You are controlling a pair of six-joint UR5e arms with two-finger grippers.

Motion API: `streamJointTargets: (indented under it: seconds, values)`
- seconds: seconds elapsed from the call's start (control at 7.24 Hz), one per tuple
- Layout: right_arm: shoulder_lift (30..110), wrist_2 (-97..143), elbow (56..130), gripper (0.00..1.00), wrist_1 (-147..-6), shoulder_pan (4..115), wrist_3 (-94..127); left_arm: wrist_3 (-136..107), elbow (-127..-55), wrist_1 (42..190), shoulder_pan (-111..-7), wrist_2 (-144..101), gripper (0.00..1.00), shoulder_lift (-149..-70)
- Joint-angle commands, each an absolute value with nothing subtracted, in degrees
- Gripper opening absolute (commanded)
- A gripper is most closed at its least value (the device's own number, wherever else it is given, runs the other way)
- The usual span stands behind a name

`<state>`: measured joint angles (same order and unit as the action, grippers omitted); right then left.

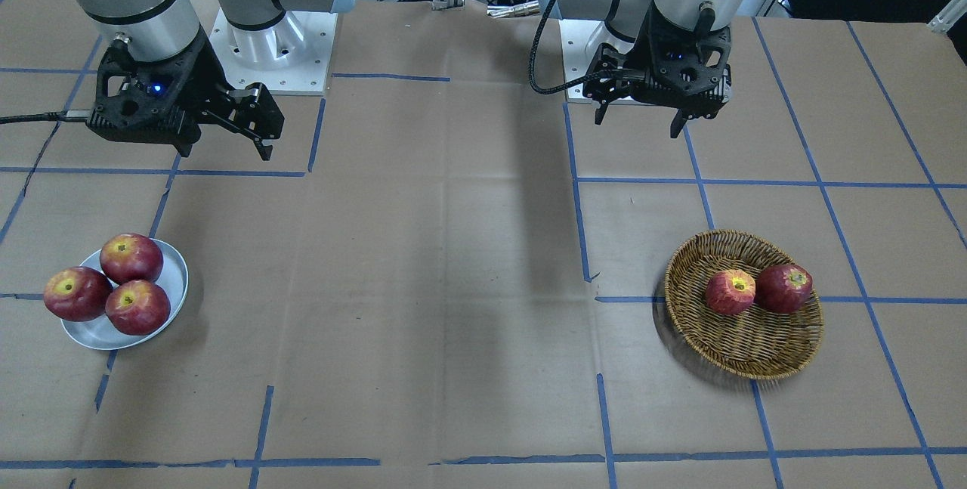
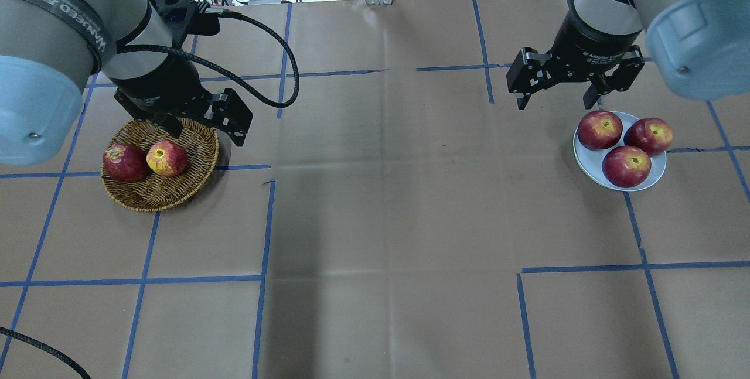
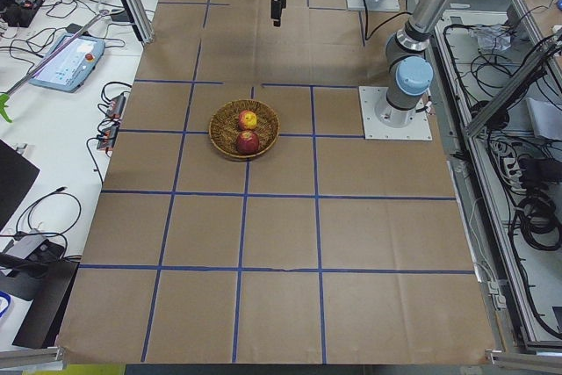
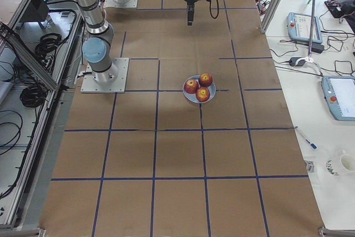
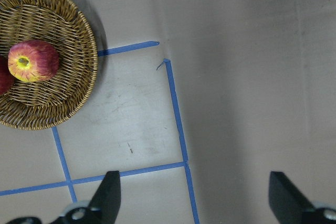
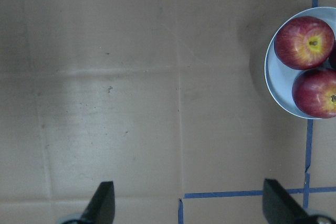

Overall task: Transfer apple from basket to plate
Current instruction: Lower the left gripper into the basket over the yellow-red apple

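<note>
The pinkish-red apple (image 2: 167, 158) with yellow streaks lies in the wicker basket (image 2: 158, 196) on the table's left, beside a darker red apple (image 2: 124, 163). It also shows in the left wrist view (image 5: 32, 60) and the front view (image 1: 730, 292). My left gripper (image 2: 202, 130) is open and empty, hanging above the table to the right of the basket. The silvery plate (image 2: 586, 159) at the right holds three glossy dark-red apples (image 2: 626, 166). My right gripper (image 2: 554, 102) is open and empty, above the table just left of the plate.
The table is covered in brown paper with a blue tape grid (image 2: 266, 221). The arm bases (image 1: 268, 51) stand at the robot's edge of the table. A desk with tablets and cables (image 3: 61, 59) runs along the table's side opposite the arm bases.
</note>
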<state>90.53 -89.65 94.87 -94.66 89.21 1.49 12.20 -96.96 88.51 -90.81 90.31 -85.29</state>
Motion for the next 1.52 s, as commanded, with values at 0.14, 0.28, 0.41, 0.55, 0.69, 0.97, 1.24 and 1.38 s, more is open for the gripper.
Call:
streamJointTargets:
  seconds: [0.14, 0.28, 0.41, 0.55, 0.69, 0.97, 1.24, 1.38]
  values:
    - [90.53, -89.65, 94.83, 1.0, -94.57, 89.3, 1.58, 19.32, -100.08, 88.08, -85.9, 92.11, 0.99, -86.65]
    - [90.61, -89.74, 94.92, 1.0, -94.57, 89.3, 1.58, 27.34, -103.33, 80.93, -81.26, 92.02, 0.99, -87.01]
    - [90.62, -89.74, 94.92, 1.0, -94.57, 89.21, 1.58, 36.82, -107.54, 71.72, -76.86, 91.67, 0.99, -88.23]
    - [90.62, -89.74, 94.75, 1.0, -94.66, 89.3, 1.58, 37.78, -110.36, 67.37, -74.64, 91.67, 0.99, -89.9]
    - [90.62, -89.74, 94.66, 1.0, -94.57, 89.38, 1.67, 37.88, -110.48, 65.58, -72.97, 91.93, 0.99, -92.7]
    - [90.61, -89.65, 94.57, 1.0, -94.66, 89.47, 1.67, 37.88, -109.78, 61.38, -70.4, 92.2, 0.99, -98.59]
    - [90.53, -89.65, 94.48, 1.0, -94.66, 89.47, 1.76, 37.97, -109.95, 59.24, -70.31, 91.59, 0.99, -102.29]
    - [90.53, -89.65, 94.57, 1.0, -94.66, 89.47, 1.76, 39.45, -109.86, 56.45, -70.31, 92.19, 0.99, -103.87]
